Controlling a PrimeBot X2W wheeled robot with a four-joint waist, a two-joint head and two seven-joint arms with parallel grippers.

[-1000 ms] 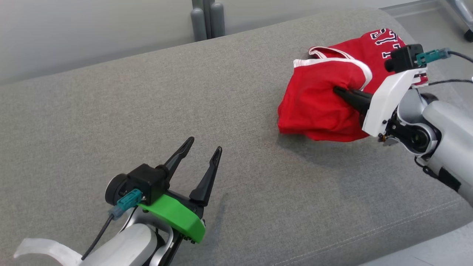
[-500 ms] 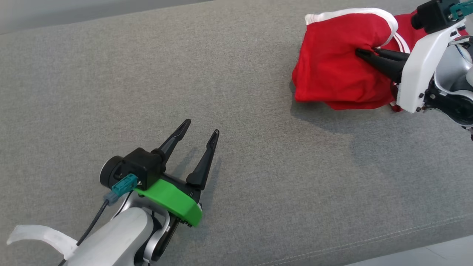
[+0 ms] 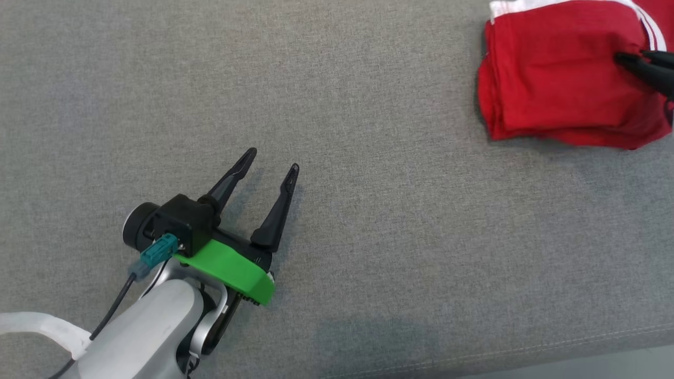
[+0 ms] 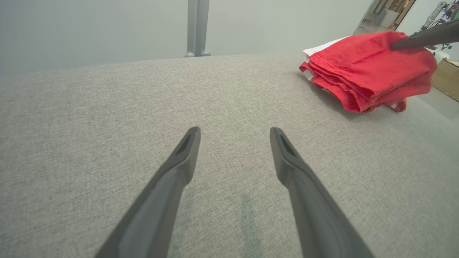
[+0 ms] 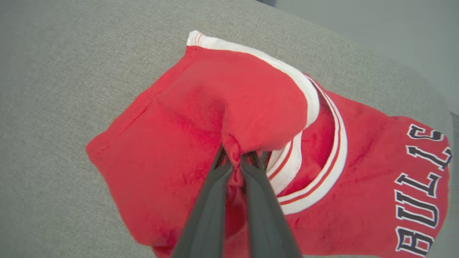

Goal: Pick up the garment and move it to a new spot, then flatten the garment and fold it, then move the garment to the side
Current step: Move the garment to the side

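Note:
The garment point(image 3: 558, 79) is a red jersey with white trim and dark lettering, bunched in folds at the far right of the grey cushion point(image 3: 368, 184). My right gripper point(image 3: 621, 57) is shut on a pinch of its red cloth near the white-edged opening, seen close in the right wrist view point(image 5: 235, 157). In the left wrist view the garment point(image 4: 365, 75) lies at the upper right with a right finger point(image 4: 423, 37) on top of it. My left gripper point(image 3: 268, 160) stands open over bare cushion at the lower left, far from the garment, nothing between its fingers point(image 4: 233, 132).
The cushion's front seam point(image 3: 526, 350) runs along the bottom right, with floor beyond it. Behind the cushion stand a pale wall and a grey post point(image 4: 196, 28). A cardboard box point(image 4: 446, 77) sits past the cushion's right end.
The head camera has tilted down and to the left, so the whole picture shifted. The right gripper stays shut on the garment, whose folds now lie flatter. The left gripper stays open.

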